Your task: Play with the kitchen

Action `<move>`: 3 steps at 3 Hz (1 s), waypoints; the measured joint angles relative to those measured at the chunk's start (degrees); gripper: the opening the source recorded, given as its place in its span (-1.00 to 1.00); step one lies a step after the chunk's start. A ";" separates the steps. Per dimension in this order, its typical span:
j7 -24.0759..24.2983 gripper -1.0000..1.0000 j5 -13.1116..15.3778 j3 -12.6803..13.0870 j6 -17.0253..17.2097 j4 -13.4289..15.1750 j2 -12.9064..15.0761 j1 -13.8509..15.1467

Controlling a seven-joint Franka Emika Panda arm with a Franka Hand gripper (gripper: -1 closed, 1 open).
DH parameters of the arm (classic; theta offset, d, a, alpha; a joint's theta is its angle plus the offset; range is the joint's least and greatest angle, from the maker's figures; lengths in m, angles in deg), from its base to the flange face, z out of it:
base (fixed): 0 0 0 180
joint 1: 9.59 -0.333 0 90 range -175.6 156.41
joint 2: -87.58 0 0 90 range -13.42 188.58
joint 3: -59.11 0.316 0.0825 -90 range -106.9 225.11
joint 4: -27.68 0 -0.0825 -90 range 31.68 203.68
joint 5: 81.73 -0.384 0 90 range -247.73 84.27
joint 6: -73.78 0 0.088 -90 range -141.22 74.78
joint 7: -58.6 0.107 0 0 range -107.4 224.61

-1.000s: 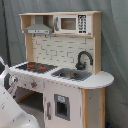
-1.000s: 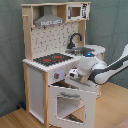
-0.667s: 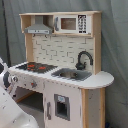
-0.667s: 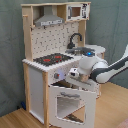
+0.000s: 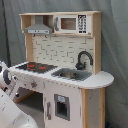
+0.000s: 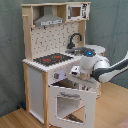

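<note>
Kitchen (image 6: 50, 75): a white and light-wood toy play kitchen standing on a wooden floor (image 6: 15, 120) before a grey-green curtain (image 6: 10, 50); it fills most of both exterior views
Stovetop (image 5: 36, 66): black with red rings, at the counter's end toward the first exterior view's left; in the second exterior view it sits at the front corner of the counter
Sink (image 5: 71, 75): a steel basin set in the counter beside the stovetop; the black faucet (image 5: 83, 59) arches over it from the back edge
Hood (image 6: 48, 20): grey, under the top shelf above the stovetop; a small microwave panel (image 5: 70, 23) sits beside it
Back wall (image 6: 54, 39): pale, patterned, with dark brick-pattern lines
Oven door (image 6: 67, 102): windowed; swung sideways and open, standing out from the front in the second exterior view
Arm (image 6: 107, 69): white and grey; reaches in from the second exterior view's right, across the front edge of the counter
Gripper (image 6: 76, 73): at the front panel, just above the open oven door; whether the fingers are wide or narrow I cannot tell
</note>
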 joint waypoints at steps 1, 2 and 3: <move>2.30 1.00 4.47 -2.62 3.77 0.23 -1.08 -2.00; 4.62 1.00 9.39 -5.20 8.38 0.09 -2.45 -4.15; 6.81 1.00 14.43 -7.58 13.48 -0.33 -4.03 -6.60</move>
